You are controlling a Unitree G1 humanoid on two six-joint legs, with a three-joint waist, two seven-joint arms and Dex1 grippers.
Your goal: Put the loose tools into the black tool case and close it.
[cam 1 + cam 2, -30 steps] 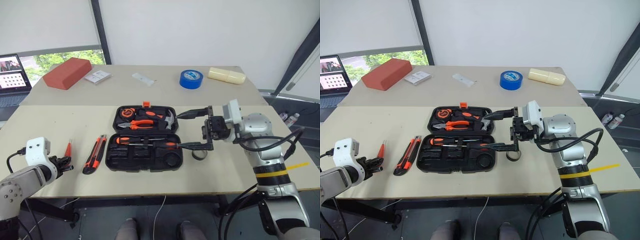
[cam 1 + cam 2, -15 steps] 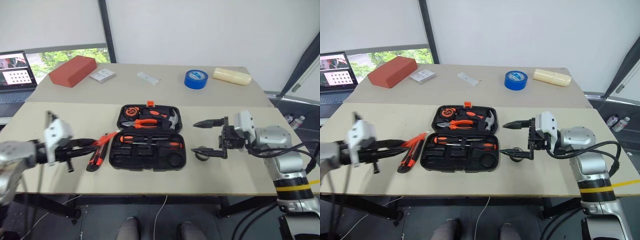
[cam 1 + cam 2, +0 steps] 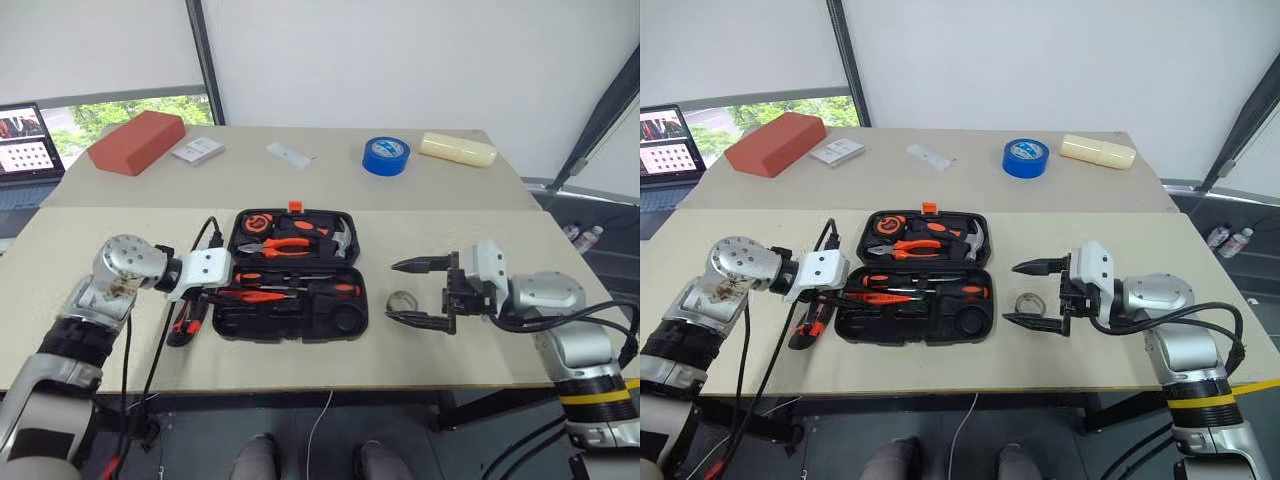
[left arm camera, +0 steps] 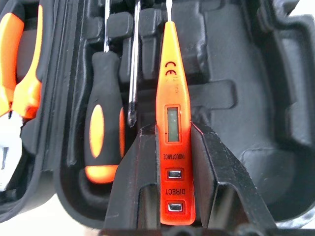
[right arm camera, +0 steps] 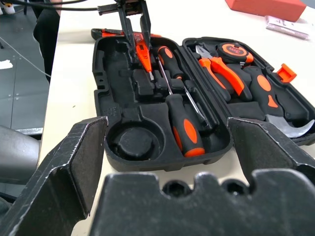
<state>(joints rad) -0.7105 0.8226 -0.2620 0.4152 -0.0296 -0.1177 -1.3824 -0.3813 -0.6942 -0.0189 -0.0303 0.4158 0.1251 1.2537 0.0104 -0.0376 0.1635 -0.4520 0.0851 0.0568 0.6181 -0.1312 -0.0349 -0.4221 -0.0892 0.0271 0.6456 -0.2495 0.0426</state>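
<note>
Left pincer brings the tester pen over the open case

The left pincer (image 4: 167, 196), before at the counter edge, now grasps the small orange tester pen (image 4: 173, 128) above the flat black plastic tool case (image 3: 292, 275); right pincer (image 3: 421, 292) moved back, released.

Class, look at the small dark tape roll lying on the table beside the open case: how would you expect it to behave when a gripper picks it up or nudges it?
The tape roll lies flat on the table, so it would probably slide, not roll. It looks small and thin, likely light.
</note>
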